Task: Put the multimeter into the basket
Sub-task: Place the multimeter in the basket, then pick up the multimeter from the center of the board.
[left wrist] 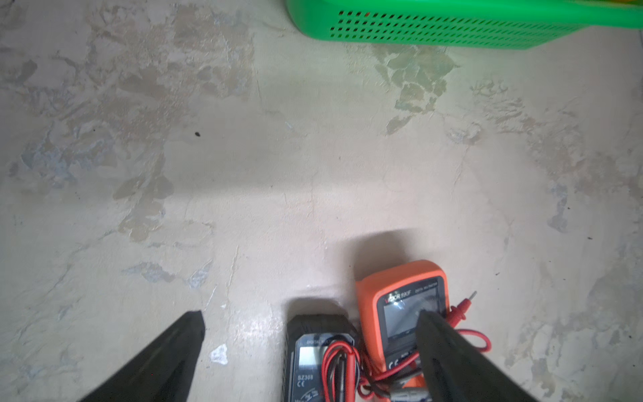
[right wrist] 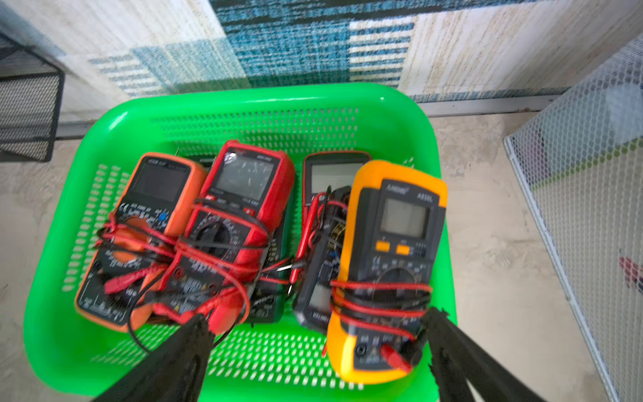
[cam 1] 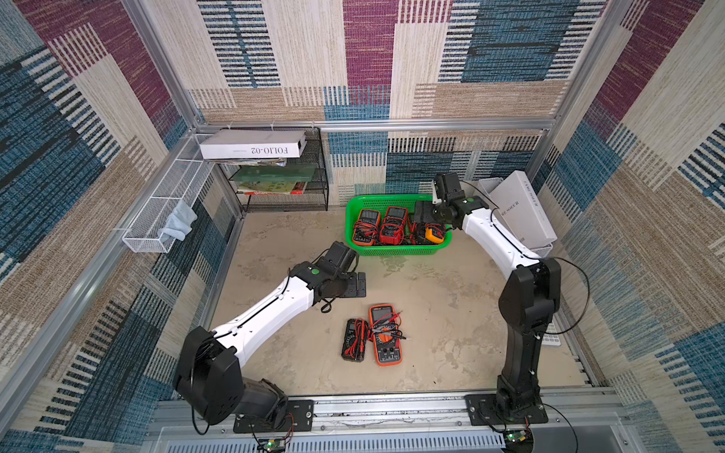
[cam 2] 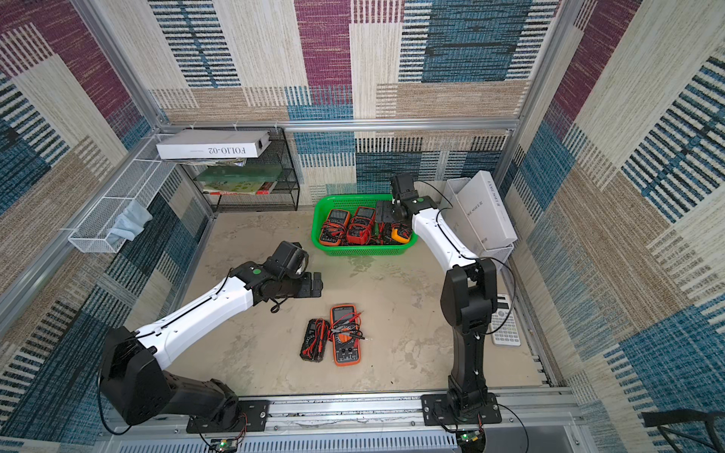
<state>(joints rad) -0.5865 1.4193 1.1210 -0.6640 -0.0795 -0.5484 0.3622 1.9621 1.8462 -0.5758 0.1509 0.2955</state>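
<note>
Right wrist view: the right end effector is released, fingers spread wide over the basket. The yellow multimeter lies inside, between those fingers, at the basket's right end beside other multimeters. The basket sits at the counter's back edge. The left end effector, likewise released, hovers mid-counter. A black multimeter and an orange multimeter lie side by side toward the front edge.

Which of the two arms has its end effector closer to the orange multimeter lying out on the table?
Left. The left end effector hovers open just beyond the orange multimeter, toward the basket; the right end effector hangs open over the basket, farther off.
</note>
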